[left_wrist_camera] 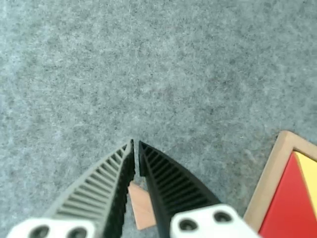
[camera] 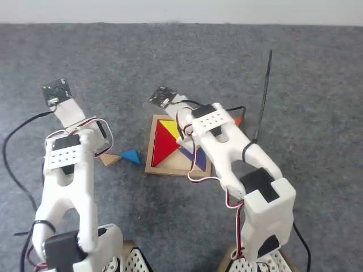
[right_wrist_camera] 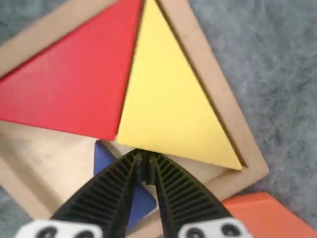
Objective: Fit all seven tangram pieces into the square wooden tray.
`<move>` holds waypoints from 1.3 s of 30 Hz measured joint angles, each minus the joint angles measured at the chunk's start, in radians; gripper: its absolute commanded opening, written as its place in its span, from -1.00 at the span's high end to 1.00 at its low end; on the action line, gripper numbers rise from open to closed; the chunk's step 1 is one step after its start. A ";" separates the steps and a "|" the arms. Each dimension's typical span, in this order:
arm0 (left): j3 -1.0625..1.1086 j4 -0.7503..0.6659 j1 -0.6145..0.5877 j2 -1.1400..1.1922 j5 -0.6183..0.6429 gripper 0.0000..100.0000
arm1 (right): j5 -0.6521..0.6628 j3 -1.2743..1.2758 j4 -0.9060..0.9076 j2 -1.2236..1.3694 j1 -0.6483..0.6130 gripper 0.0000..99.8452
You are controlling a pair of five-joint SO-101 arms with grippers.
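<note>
Right end effector [right_wrist_camera: 144,161], jaws pressed together and gripping nothing, is hanging over the corner of the yellow triangle [camera: 170,126] inside the square wooden tray [camera: 151,148], which is lying at the centre of the high view. The red triangle [camera: 163,144] and a dark blue piece [right_wrist_camera: 103,157] are also sitting in the tray. Left of the tray, the tan piece [camera: 110,160] and blue triangle [camera: 130,156] are lying on the counter [camera: 295,68]; the orange piece [camera: 237,120] is lying to its right. Left end effector [left_wrist_camera: 134,146], jaws almost touching and apparently empty, is poised above the tan piece. Likely hazards: closed tips nudging downward could be levering seated triangles out or wedging the dark blue piece askew; a descent without opening would be shoving the tan piece aside.
</note>
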 measured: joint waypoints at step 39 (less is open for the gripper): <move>0.000 0.000 0.000 0.000 0.000 0.97 | -0.031 -0.046 0.032 0.037 -0.126 0.99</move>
